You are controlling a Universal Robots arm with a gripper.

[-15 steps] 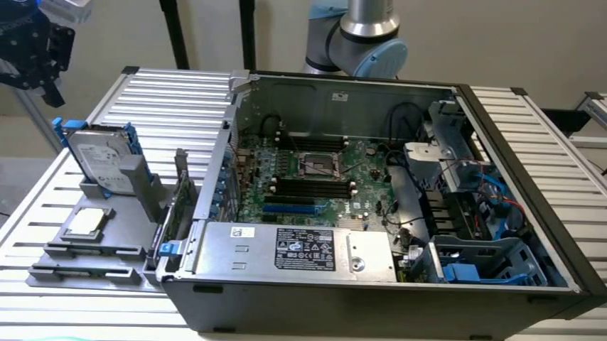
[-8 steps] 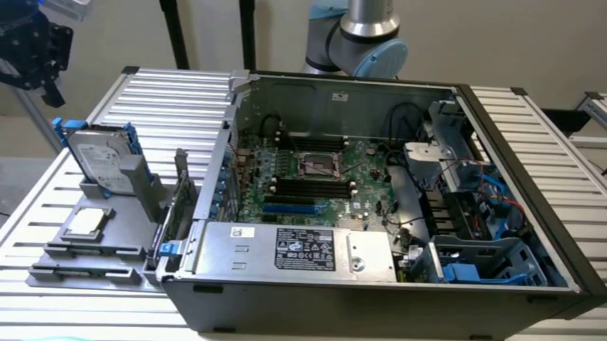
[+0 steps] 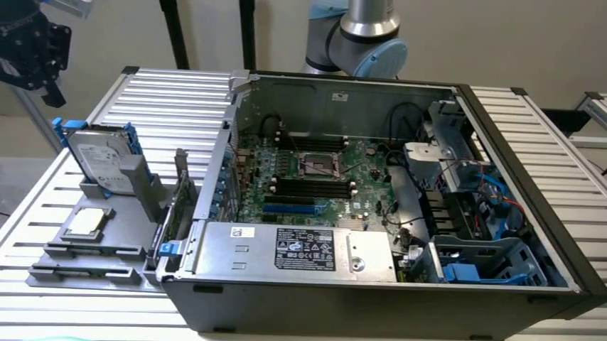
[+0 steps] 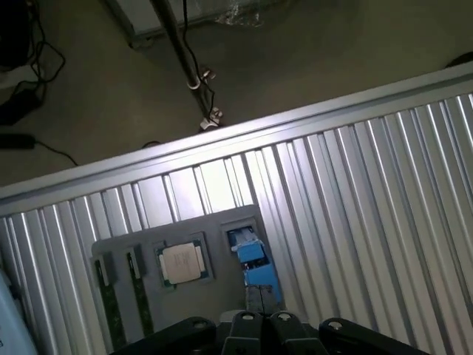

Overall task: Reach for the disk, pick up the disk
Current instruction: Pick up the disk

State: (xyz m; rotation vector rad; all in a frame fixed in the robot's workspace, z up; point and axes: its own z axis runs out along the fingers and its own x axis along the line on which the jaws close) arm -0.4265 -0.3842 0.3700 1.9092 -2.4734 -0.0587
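Observation:
The disk point(image 3: 97, 160), a grey hard drive with a white label and blue rails, stands upright in a grey holder point(image 3: 90, 249) on the slatted table at the exterior view's left. My black gripper point(image 3: 33, 60) hangs high above and beyond it, well apart from it. In the wrist view the disk point(image 4: 250, 255) appears end-on as a blue-railed edge just ahead of my gripper point(image 4: 263, 319). The fingertips point(image 4: 247, 322) meet in the middle with nothing between them.
A small silver chip point(image 3: 84, 222) point(image 4: 181, 262) lies flat in the holder beside the disk, with two narrow slots point(image 4: 118, 292) past it. The open computer case point(image 3: 379, 206) takes up the table's middle and the exterior view's right. A table edge point(image 4: 222, 137) and floor cables lie beyond.

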